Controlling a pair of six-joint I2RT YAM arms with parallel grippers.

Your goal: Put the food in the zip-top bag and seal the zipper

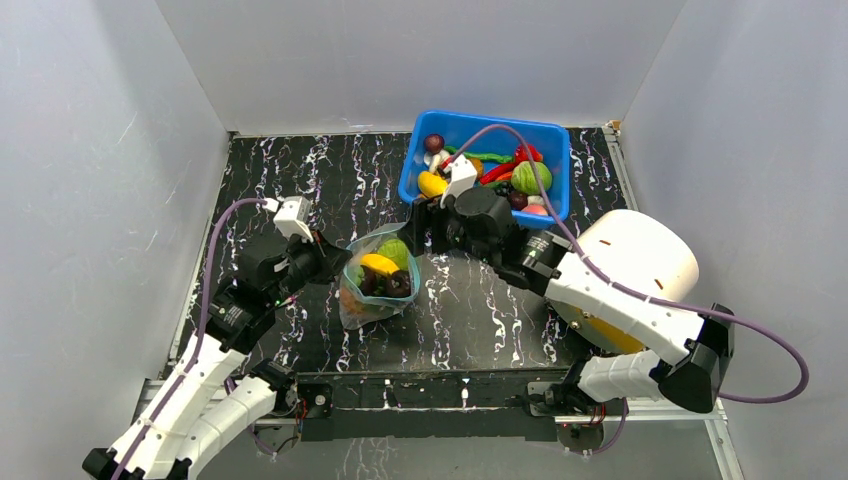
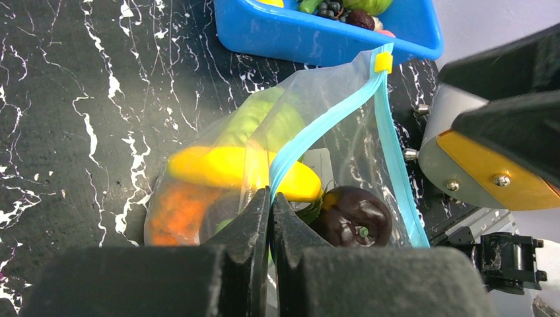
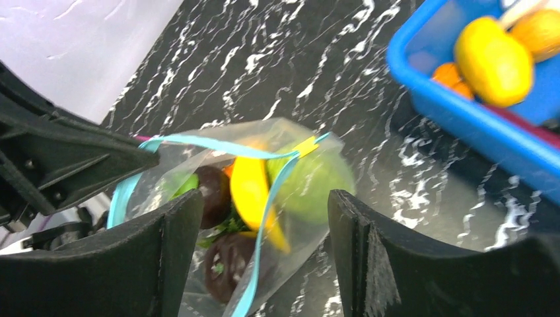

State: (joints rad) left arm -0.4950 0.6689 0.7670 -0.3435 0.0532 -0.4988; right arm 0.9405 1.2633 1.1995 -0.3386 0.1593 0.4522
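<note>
The black white-veined tabletop (image 1: pixel 300 180) is carrying the clear crinkly zip-top bag (image 1: pixel 365 300) between my arms; I am pinching its teal-blue zipper strip (image 2: pixel 317 125) with the clenched left gripper (image 2: pixel 269 198); the right gripper (image 3: pixel 264 201) is hanging spread above the mouth, grasping nothing; a yellow plastic banana (image 2: pixel 224 168), green toy cabbage (image 2: pixel 261 119) and dark purple fruit (image 2: pixel 353 214) are sitting inside (more toys (image 1: pixel 530 178) are waiting in the blue plastic bin (image 1: pixel 487 121)); the mouth is gaping, so I am judging sealing undone.

Robot lab test cell: plain pale grey panel walls (image 1: pixel 100 150) left, far & right of a black, white-veined marble-look tabletop (image 1: pixel 300 170); black metal mounting rail (image 1: pixel 420 392) at near edge, loose purple cables (image 1: pixel 500 127).
</note>
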